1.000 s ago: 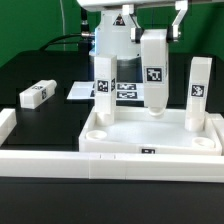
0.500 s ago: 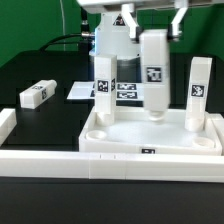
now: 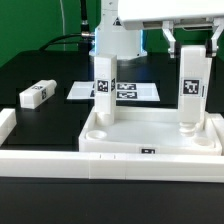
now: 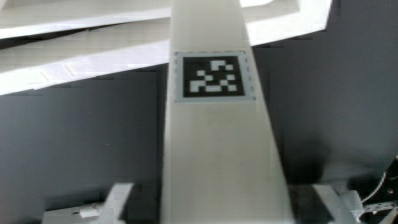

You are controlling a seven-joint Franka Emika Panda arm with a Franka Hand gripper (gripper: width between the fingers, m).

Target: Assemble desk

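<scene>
The white tray-like tabletop [image 3: 180,143] lies at the front centre. One leg block [image 3: 103,85] stands upright in its far corner on the exterior view's left. My gripper [image 3: 192,42] is shut on a second leg block [image 3: 190,92] and holds it upright over the tray's side on the exterior view's right. I cannot tell whether its lower end touches the tray. In the wrist view this leg [image 4: 217,120] runs between my fingers [image 4: 125,200], tag facing the camera. A third leg [image 3: 35,95] lies flat on the black table. The fourth is hidden.
The marker board [image 3: 128,92] lies flat behind the tray. A long white border rail [image 3: 40,160] runs along the front, and another piece [image 3: 5,125] sits at the exterior view's left edge. The robot's base [image 3: 120,40] stands at the back.
My gripper has moved from the tray's middle towards the exterior view's right, carrying the leg. The leg that stood at the right corner is now hidden behind it.
</scene>
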